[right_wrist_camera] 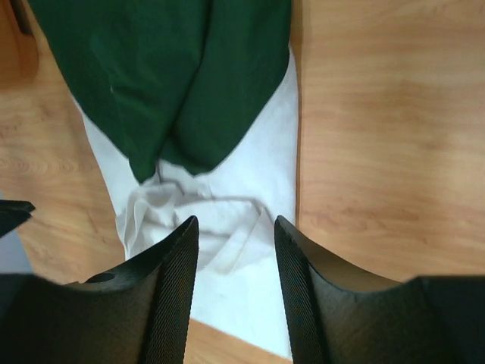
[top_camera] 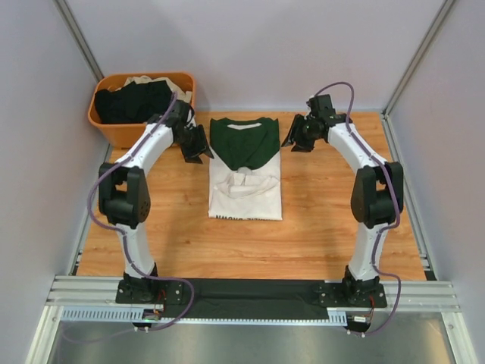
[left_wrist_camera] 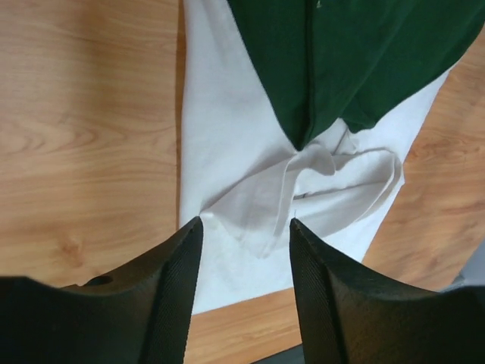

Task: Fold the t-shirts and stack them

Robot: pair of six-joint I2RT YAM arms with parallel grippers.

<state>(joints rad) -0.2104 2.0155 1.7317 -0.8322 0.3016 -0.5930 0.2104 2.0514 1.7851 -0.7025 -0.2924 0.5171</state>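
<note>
Left gripper (top_camera: 198,145): jaws parted, empty, just beside 10 o'clock edge of white-and-green t-shirt (top_camera: 245,163). Right gripper (top_camera: 297,135): jaws parted, empty, at shirt's 2 o'clock. Shirt lies flat at centre of wooden surface (top_camera: 326,227), green sleeves folded inward. Orange basket (top_camera: 114,130) at surface's 10 o'clock corner holds black shirts (top_camera: 132,102) and beige shirt (top_camera: 144,80).

No text is legible — the dark print (top_camera: 243,217) on the t-shirt (top_camera: 245,189) is too small.

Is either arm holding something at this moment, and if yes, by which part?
Nothing is held. Both pairs of jaws stand open and empty, close to the folded white-and-green t-shirt.
</note>
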